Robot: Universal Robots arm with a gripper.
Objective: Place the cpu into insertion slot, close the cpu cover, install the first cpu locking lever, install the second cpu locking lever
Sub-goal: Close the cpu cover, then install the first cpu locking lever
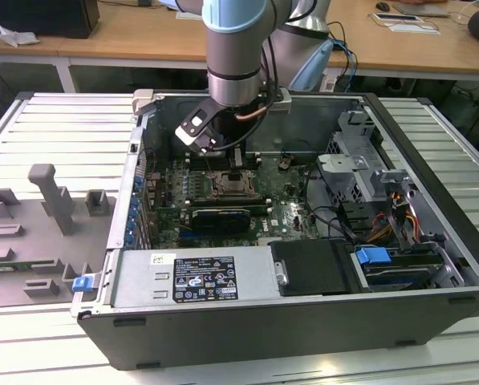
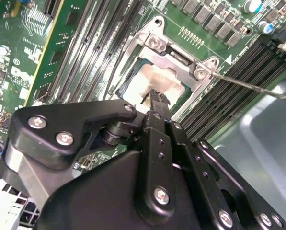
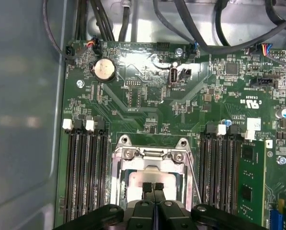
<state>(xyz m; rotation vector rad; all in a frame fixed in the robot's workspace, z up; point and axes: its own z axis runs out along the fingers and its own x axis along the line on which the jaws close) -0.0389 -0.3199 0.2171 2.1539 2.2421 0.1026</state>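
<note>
First wrist view, gripper [image 3: 151, 186] tips together over cpu [image 3: 133, 189] (socketed), exterior view, pc case [image 1: 303, 337]

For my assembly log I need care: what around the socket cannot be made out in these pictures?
First wrist view: part of the cpu cover is hidden by the shut fingers.
Second wrist view: whether they touch the cpu is hidden by the fingers themselves; the thin lever is cut off by the edge.
Exterior view: the insertion slot is too small to show its latches.
</note>
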